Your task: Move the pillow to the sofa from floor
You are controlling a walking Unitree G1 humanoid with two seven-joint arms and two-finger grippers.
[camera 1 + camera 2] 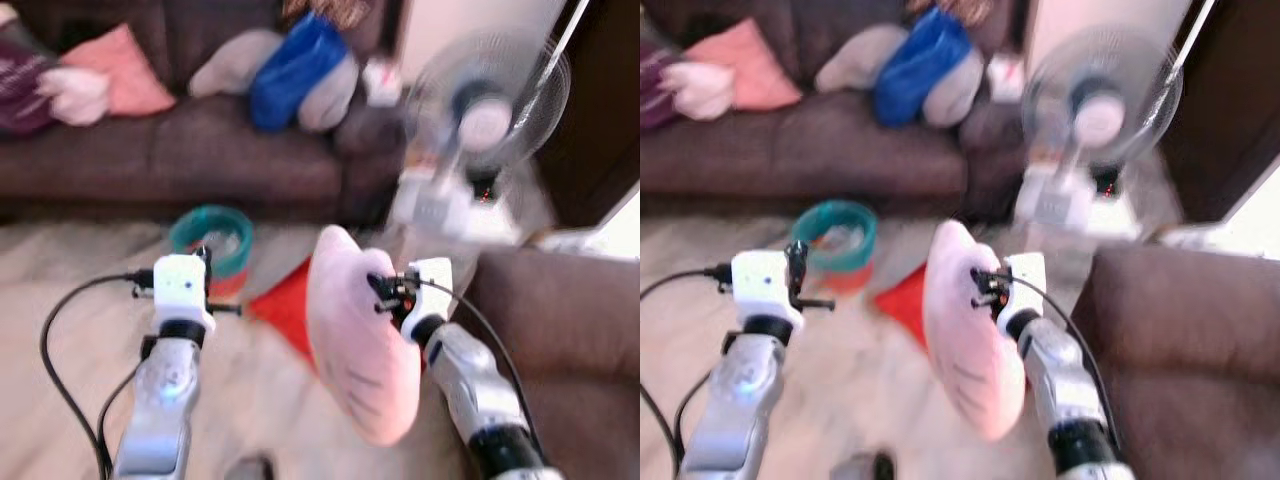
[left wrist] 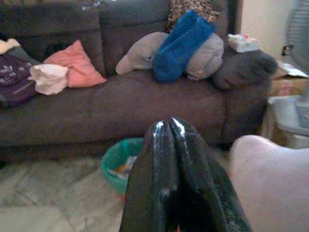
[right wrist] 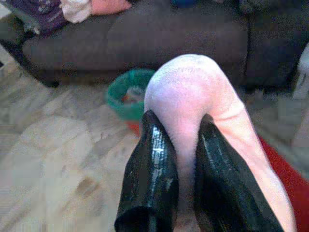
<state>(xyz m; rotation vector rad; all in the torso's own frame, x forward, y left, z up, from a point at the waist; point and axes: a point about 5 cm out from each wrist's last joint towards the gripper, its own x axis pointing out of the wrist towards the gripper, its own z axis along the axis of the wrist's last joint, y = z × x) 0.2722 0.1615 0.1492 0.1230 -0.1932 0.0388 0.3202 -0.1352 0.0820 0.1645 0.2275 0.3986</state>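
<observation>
The right claw (image 3: pixel 178 159) grips the pink pillow (image 1: pixel 355 340) above the floor (image 1: pixel 60 290) — the left claw (image 2: pixel 171 159), clenched, holds nothing — facing the sofa (image 1: pixel 200 150)

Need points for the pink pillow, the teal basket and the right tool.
pink pillow (image 1: pixel 355 340): left eye view, middle of its broad face.
teal basket (image 1: pixel 190 232): left eye view, left rim.
right tool (image 3: pixel 179 159): right wrist view, midway between the fingertips, shut on the pillow's edge.
</observation>
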